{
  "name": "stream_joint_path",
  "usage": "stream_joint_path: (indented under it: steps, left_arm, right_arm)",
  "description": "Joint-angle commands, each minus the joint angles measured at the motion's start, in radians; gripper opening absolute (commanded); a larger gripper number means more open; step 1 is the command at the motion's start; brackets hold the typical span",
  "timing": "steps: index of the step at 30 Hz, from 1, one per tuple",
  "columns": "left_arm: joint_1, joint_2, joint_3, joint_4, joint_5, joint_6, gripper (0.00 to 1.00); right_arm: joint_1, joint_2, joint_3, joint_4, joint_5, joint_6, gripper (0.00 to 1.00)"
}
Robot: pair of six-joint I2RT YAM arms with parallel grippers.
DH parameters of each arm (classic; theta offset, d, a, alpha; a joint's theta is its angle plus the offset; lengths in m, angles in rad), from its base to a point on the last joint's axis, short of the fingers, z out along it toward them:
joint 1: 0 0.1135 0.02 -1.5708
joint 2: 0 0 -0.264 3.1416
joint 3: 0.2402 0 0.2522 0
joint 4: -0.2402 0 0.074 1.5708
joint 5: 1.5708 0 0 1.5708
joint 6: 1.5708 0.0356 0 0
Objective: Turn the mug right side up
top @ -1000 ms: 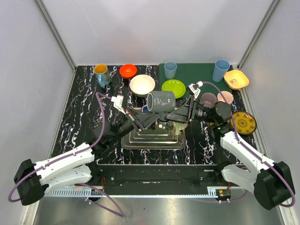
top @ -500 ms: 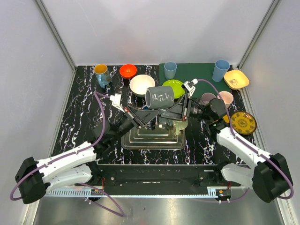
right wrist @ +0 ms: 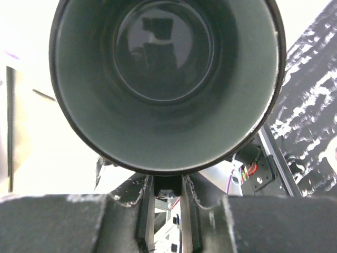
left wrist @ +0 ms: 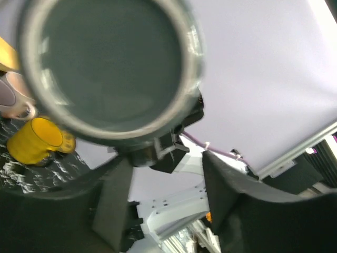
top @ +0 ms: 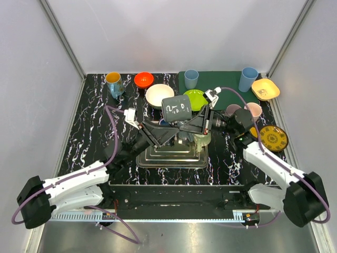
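Because the right claw (right wrist: 167, 185) is clamped on the handle of the dark grey mug (top: 176, 107), both fingers outside the mug, a roll of that wrist should be enough to bring the mouth upward. That looks like the reason for this grip. The mug hangs in the air on its side above the stepped steel tray (top: 171, 156), clear of the marbled black desk (top: 89, 121), its mouth facing the right wrist camera. The left claw (left wrist: 166, 164) stands spread wide just under the mug's flat base, gripping nothing, probably ready to steady it. The mug is a cylinder with white squiggles outside. Its glossy glazed interior mirrors the camera, so it would likely slip if pinched loosely.
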Motion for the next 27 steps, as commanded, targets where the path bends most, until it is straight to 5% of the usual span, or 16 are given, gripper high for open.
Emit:
stream_joint_path:
  steps: [1, 5, 7, 8, 11, 14, 18, 27]
  left_arm:
    - [-0.029, -0.065, -0.022, -0.038, 0.113, 0.006, 0.81]
    - [-0.018, -0.142, -0.023, -0.169, 0.031, 0.044, 0.99]
    - [-0.011, -0.189, -0.017, -0.268, -0.028, 0.064, 0.99]
    - [-0.009, -0.208, -0.002, -0.32, -0.051, 0.073, 0.99]
    - [-0.007, -0.277, 0.065, -0.632, -0.237, 0.116, 0.99]
    - [-0.007, -0.315, 0.125, -0.928, -0.427, 0.126, 0.99]
    - [-0.007, -0.342, 0.15, -1.141, -0.556, 0.116, 0.99]
    - [-0.007, -0.391, 0.116, -1.195, -0.578, 0.1, 0.98]
  right_arm:
    - [0.006, -0.146, 0.148, -0.465, 0.201, -0.372, 0.0]
    - [0.006, -0.206, 0.258, -0.813, 0.291, -0.523, 0.0]
    - [0.006, -0.226, 0.307, -0.981, 0.418, -0.629, 0.0]
    - [0.006, -0.224, 0.382, -1.214, 0.498, -0.675, 0.0]
    - [0.006, -0.213, 0.458, -1.551, 0.876, -0.786, 0.0]
    - [0.006, -0.21, 0.449, -1.702, 1.16, -0.821, 0.0]
    - [0.004, -0.2, 0.383, -1.741, 1.222, -0.795, 0.0]
    - [0.006, -0.157, 0.245, -1.741, 1.282, -0.675, 0.0]
